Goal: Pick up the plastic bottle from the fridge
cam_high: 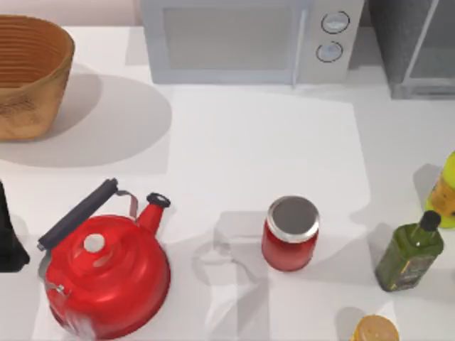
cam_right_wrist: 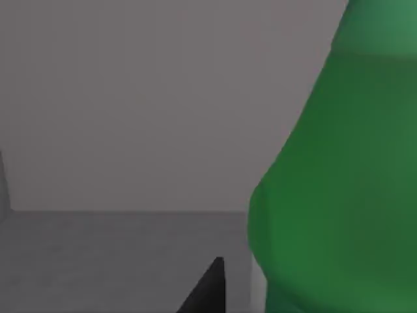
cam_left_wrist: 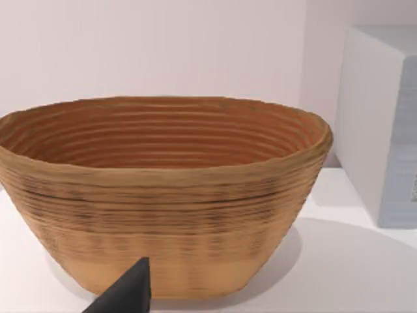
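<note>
You're closing on the plastic bottle inside the fridge at two o'clock; right claw's spread unclear, so centre, then clamp.

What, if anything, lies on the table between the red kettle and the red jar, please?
Nothing stands there. In the top view the stretch between the red kettle and the red jar is bare white table, crossed by faint shadows.
</note>
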`<action>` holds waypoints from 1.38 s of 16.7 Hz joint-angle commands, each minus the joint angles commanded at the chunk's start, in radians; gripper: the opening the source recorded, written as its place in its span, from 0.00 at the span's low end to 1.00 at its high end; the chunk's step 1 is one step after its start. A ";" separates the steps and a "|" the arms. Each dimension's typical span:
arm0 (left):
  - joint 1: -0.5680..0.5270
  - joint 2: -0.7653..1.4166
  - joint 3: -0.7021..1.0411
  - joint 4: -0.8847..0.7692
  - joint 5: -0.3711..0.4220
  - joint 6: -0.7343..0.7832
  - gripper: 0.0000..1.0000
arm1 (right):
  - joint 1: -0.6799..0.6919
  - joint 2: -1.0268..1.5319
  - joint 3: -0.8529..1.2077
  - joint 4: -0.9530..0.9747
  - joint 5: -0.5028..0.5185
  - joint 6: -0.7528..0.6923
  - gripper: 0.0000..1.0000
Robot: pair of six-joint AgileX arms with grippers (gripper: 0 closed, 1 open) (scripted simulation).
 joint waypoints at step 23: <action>0.000 0.000 0.000 0.000 0.000 0.000 1.00 | -0.002 -0.113 0.028 -0.146 -0.002 0.002 0.00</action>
